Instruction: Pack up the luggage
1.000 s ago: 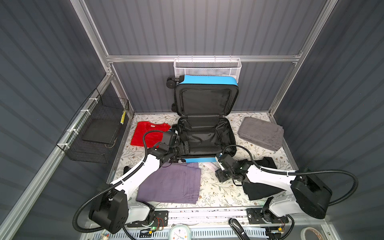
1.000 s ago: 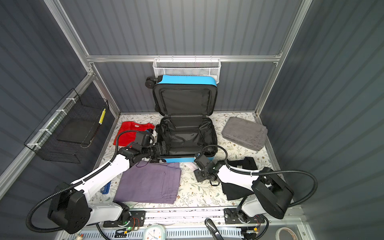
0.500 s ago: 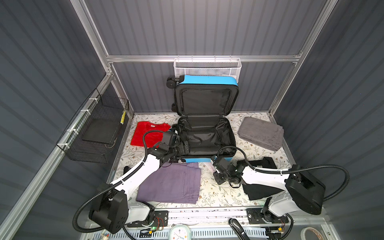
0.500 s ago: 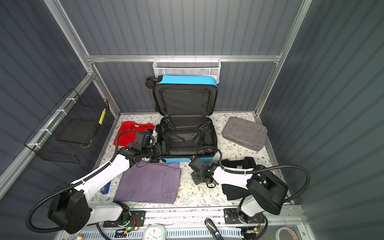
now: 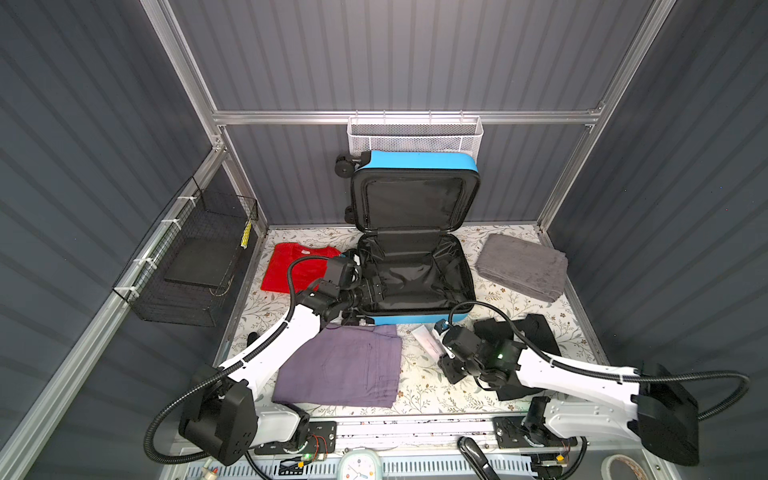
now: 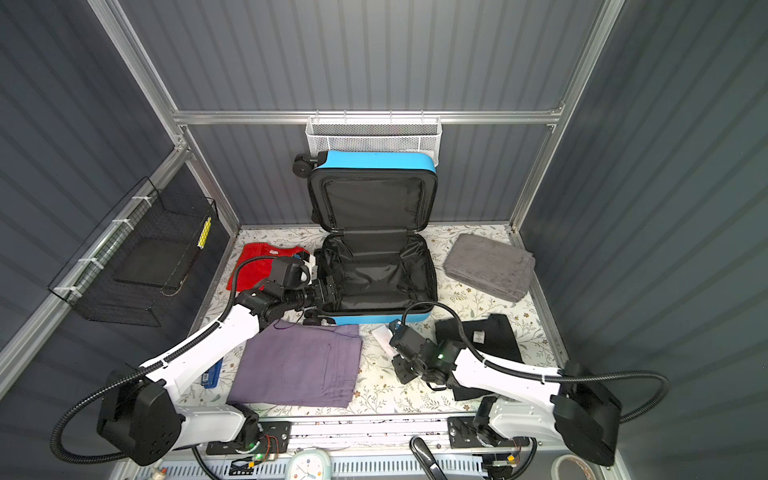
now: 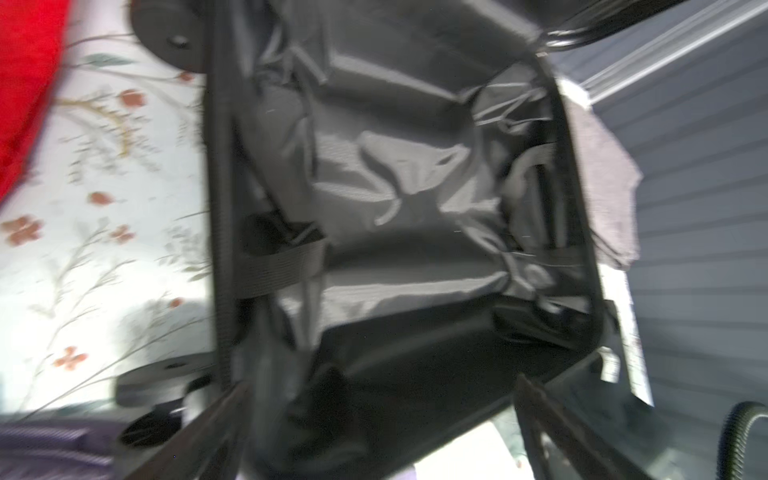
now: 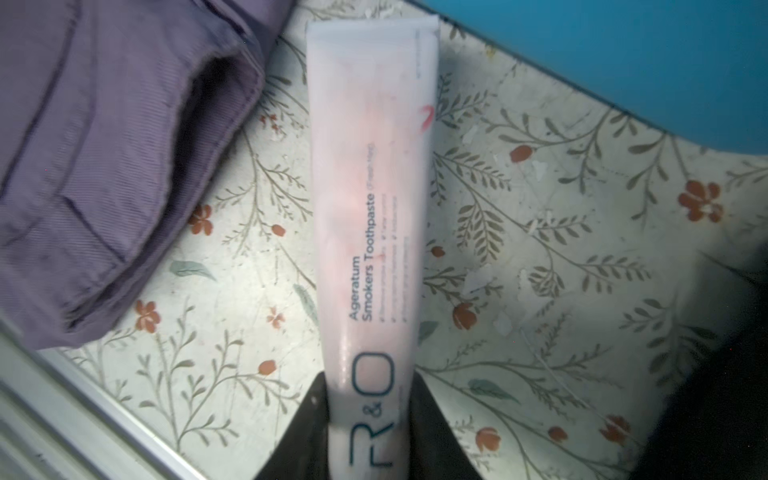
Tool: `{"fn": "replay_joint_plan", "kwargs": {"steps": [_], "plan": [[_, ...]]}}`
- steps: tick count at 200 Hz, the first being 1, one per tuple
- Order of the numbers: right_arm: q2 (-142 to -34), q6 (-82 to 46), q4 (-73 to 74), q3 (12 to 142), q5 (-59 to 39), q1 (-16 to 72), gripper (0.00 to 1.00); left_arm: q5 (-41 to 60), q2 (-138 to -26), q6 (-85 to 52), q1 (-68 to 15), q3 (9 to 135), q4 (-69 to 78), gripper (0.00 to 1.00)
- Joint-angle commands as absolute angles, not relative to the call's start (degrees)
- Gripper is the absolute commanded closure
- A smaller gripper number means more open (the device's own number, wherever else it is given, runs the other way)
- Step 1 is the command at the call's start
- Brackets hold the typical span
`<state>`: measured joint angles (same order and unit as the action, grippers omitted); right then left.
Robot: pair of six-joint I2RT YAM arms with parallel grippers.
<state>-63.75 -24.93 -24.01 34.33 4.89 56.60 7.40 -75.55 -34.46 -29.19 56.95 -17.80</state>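
End grip, slip risk
Your right tool (image 8: 370,376) pinched the toothpaste tube (image 8: 370,208) by one end, left tool (image 7: 382,381) wide; it could have slipped short of the luggage (image 5: 415,320).

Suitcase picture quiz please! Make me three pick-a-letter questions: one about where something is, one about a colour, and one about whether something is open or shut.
1. Where is the toothpaste tube?
A inside the luggage
B in front of the luggage, beside the purple trousers
C on top of the purple trousers

2. What colour is the luggage's shell?
A red
B green
C blue

3. How is the luggage?
A open, with only lining inside
B zipped shut
C open and stuffed with clothes

Answers:
1 B: the right wrist view shows it between the trousers and the blue shell.
2 C: both top views show a bright blue shell.
3 A: its lid stands up and only black lining shows.
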Motion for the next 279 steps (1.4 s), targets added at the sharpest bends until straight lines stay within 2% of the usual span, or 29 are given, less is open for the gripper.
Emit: {"fn": "replay_joint_plan", "kwargs": {"steps": [1, 57, 89, 121, 162, 183, 197, 215, 237, 269, 279], "plan": [[-58.4, -26.8, -28.2, 34.2, 3.5, 57.0, 0.70, 11.5, -75.4, -35.7, -30.0, 59.7, -17.8, 0.00], [-52.1, -26.3, -32.1, 40.5, 4.1, 57.0, 0.69, 16.5, -76.7, -37.4, -33.0, 63.2, -19.3, 0.00], [-55.5, -22.2, -31.5, 46.7, 6.9, 56.3, 0.68, 21.8, -79.1, -39.0, -34.5, 63.8, -19.2, 0.00], [-60.8, -18.5, -28.8, 51.5, 5.6, 53.6, 0.68, 22.6, -80.5, -40.0, -35.2, 63.9, -17.3, 0.02], [-66.5, -15.4, -24.9, 55.6, 2.8, 49.0, 0.69, 23.6, -84.3, -41.1, -35.2, 65.0, -14.2, 0.13], [-68.5, -14.7, -22.6, 56.6, 0.2, 46.2, 0.69, 23.2, -87.3, -41.2, -35.2, 65.9, -12.1, 0.23], [-71.1, -14.2, -19.1, 57.0, -1.6, 43.5, 0.70, 23.1, -90.4, -41.0, -35.2, 66.7, -10.0, 0.36], [-76.0, -13.8, -16.7, 58.6, -4.1, 39.8, 0.72, 23.1, -94.9, -40.3, -35.2, 69.0, -8.5, 0.39], [-81.0, -13.4, -14.7, 60.2, -6.2, 37.5, 0.73, 22.7, -99.1, -40.1, -35.2, 71.9, -8.0, 0.39], [-83.4, -13.6, -13.7, 60.8, -7.6, 36.0, 0.71, 19.3, -100.1, -38.5, -35.1, 73.5, -9.1, 0.29], [-82.3, -14.2, -13.8, 60.2, -8.0, 36.0, 0.67, 18.4, -99.6, -37.3, -35.1, 74.1, -10.1, 0.26]]}}
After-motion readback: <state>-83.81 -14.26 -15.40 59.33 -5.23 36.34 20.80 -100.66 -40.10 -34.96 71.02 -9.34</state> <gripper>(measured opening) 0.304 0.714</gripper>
